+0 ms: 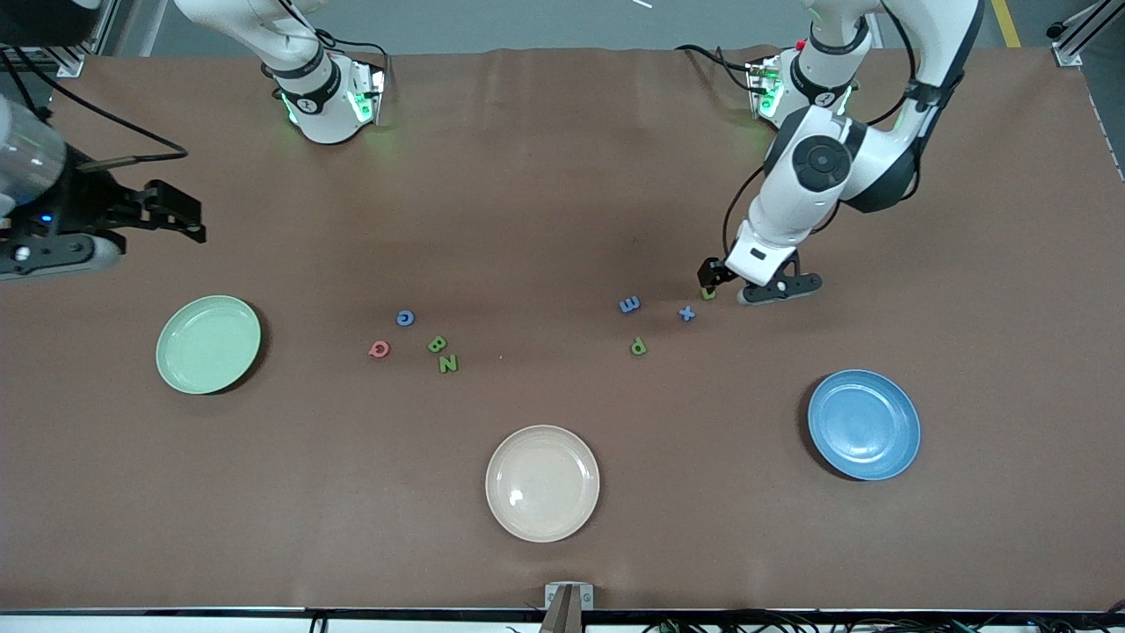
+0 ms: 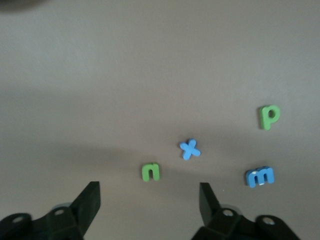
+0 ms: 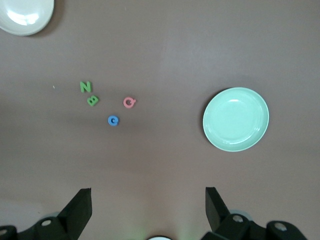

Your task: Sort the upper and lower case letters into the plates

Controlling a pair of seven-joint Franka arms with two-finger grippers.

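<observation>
My left gripper (image 1: 714, 286) is open and low over the table, right by a green lowercase n (image 1: 707, 294). In the left wrist view the n (image 2: 150, 172) lies just ahead of the gap between the open fingers (image 2: 149, 205). A blue x (image 1: 686, 313), blue m (image 1: 629, 305) and green p (image 1: 638, 346) lie beside it. A blue C (image 1: 404, 317), pink Q (image 1: 379, 349), green B (image 1: 437, 344) and green N (image 1: 448, 363) lie mid-table. The mint green plate (image 1: 208, 344) and blue plate (image 1: 864, 425) are empty. My right gripper (image 1: 195, 220) waits open, high over the table's right-arm end.
A cream-beige plate (image 1: 542, 483) sits empty near the table's front edge, between the two other plates. The right wrist view shows the mint plate (image 3: 236, 119), the capital letters around the Q (image 3: 129, 102), and part of the cream plate (image 3: 22, 15).
</observation>
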